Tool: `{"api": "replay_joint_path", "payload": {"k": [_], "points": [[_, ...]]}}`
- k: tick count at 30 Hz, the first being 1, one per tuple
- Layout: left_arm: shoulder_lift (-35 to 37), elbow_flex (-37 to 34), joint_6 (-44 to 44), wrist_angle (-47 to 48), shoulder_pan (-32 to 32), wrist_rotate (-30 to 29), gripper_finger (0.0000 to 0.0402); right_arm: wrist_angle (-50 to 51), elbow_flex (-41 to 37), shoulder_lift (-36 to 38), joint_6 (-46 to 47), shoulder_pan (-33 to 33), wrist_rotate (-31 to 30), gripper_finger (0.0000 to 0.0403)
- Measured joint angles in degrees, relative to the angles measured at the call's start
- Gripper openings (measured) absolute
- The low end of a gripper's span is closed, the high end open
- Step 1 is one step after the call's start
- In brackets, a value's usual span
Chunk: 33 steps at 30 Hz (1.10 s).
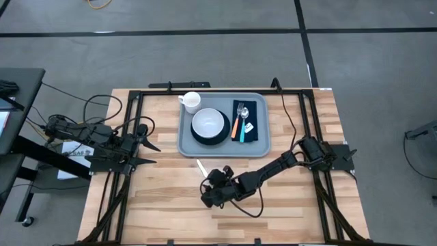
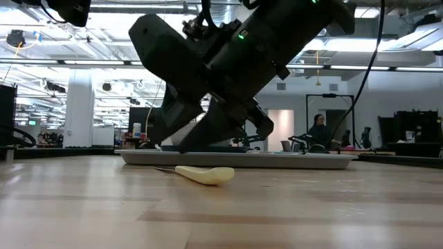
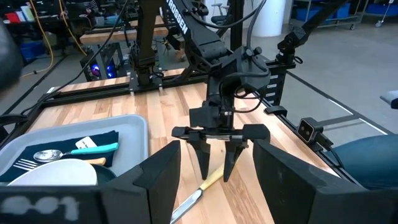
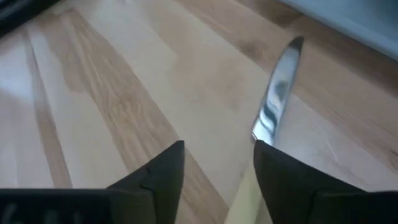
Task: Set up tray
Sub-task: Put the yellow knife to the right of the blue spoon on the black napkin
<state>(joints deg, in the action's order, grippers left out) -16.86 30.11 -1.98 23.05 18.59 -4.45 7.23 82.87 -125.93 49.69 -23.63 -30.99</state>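
The light grey-blue tray (image 1: 186, 145) lies at the table's far middle. On it are a white cup (image 1: 191, 102), a white bowl (image 1: 209, 124) on a dark plate, and a navy napkin (image 1: 254, 130) with a spoon and a fork. A knife (image 1: 201, 166) with a cream handle (image 2: 204, 174) lies flat on the wood just near of the tray. My right gripper (image 3: 216, 175) is open and tilted down over the knife's handle, one finger on each side (image 4: 217, 146), and I see no touch. My left gripper (image 1: 151, 153) waits open at the table's left.
Bare wood lies to the left, right and near side of the knife. The tray's near rim (image 2: 277, 161) runs just behind the knife. Cables and black frame rails (image 1: 130, 130) border the table's left and right sides. A person (image 2: 320, 131) sits far off in the room.
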Motion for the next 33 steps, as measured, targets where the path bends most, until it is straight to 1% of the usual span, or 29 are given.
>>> {"api": "replay_joint_path", "payload": {"k": [4, 8, 11, 14, 17, 19, 23, 28, 33], "points": [[0.0, 0.0, 0.0, 0.0, 0.0, 0.0, 0.0191, 2.7, 0.0, 0.0, 1.2, 0.2, 1.8, 0.0205], [0.0, 0.0, 0.0, 0.0, 0.0, 0.0, 0.0191, 4.7, 0.0, 0.0, 1.3, 0.2, 2.5, 0.0208], [0.0, 0.0, 0.0, 0.0, 0.0, 0.0, 0.0191, 5.4, 0.0, 0.0, 1.3, 0.2, 3.0, 0.0202], [0.0, 0.0, 0.0, 0.0, 0.0, 0.0, 0.0191, 6.5, 0.0, 0.0, 1.3, 0.4, 4.8, 0.0193], [0.0, 0.0, 0.0, 0.0, 0.0, 0.0, 0.0191, 6.3, 0.2, -1.5, 1.2, 0.5, 5.8, 0.0183], [0.0, 0.0, 0.1, 0.0, 0.0, 0.0, 0.0191, 6.5, 0.3, -2.6, 1.3, 0.7, 7.8, 0.0178], [0.0, 0.0, 0.4, 0.0, 0.0, 0.0, 0.0191, 7.4, 0.6, -4.1, 3.6, 0.9, 8.4, 0.017], [0.0, 0.0, 0.4, 0.0, 0.0, 0.0, 0.0191, 10.3, 0.8, -4.3, 7.1, 0.5, 7.9, 0.0143], [0.0, 0.0, 0.4, 0.0, 0.0, 0.0, 0.0191, 11.1, 0.8, -4.2, 7.5, 0.4, 7.5, 0.0087]]}}
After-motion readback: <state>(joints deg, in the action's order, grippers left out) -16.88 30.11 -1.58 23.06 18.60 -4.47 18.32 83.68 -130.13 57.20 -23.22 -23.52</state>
